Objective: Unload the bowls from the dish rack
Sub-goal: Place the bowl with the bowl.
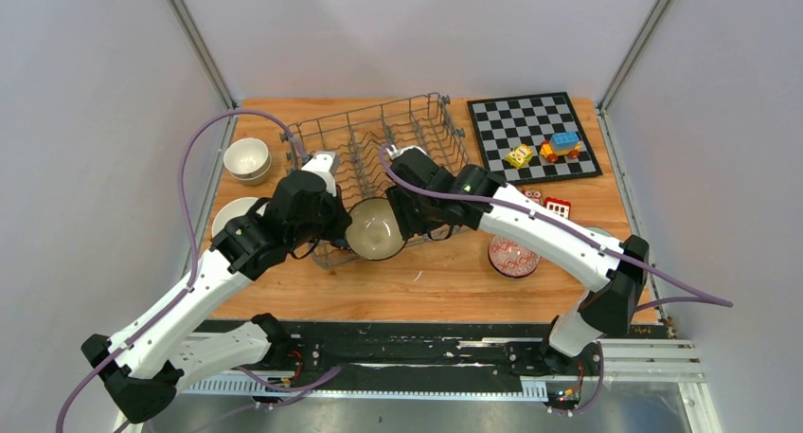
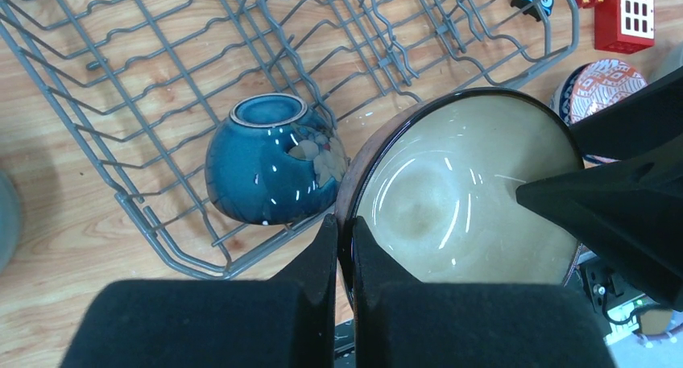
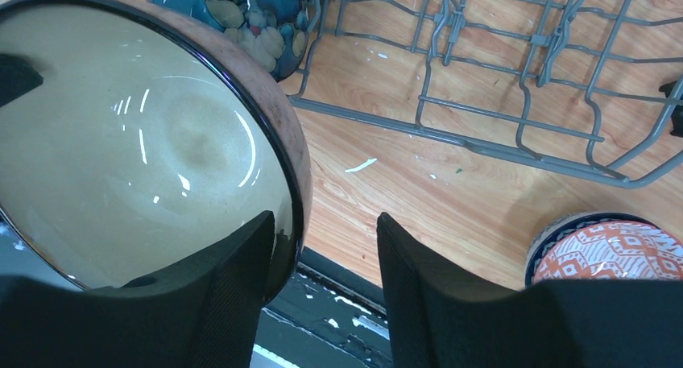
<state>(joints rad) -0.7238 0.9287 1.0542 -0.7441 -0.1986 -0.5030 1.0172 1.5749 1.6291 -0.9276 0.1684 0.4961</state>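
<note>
The grey wire dish rack (image 1: 379, 139) stands at the table's back middle. A large brown bowl with a beige inside (image 1: 376, 228) is at the rack's near edge, between both grippers. My left gripper (image 1: 339, 226) is shut on its rim, the fingers pinching the rim in the left wrist view (image 2: 345, 243). My right gripper (image 1: 409, 226) is open and straddles the opposite rim (image 3: 322, 255), one finger inside the bowl (image 3: 145, 142), one outside. A blue glazed bowl (image 2: 270, 171) lies on its side in the rack's near corner.
White bowls (image 1: 247, 158) are stacked left of the rack, another pale bowl (image 1: 230, 215) nearer. An orange patterned bowl (image 1: 512, 256) sits right of centre. A chessboard (image 1: 532, 135) with toys lies at the back right, red bricks (image 1: 557, 206) in front of it.
</note>
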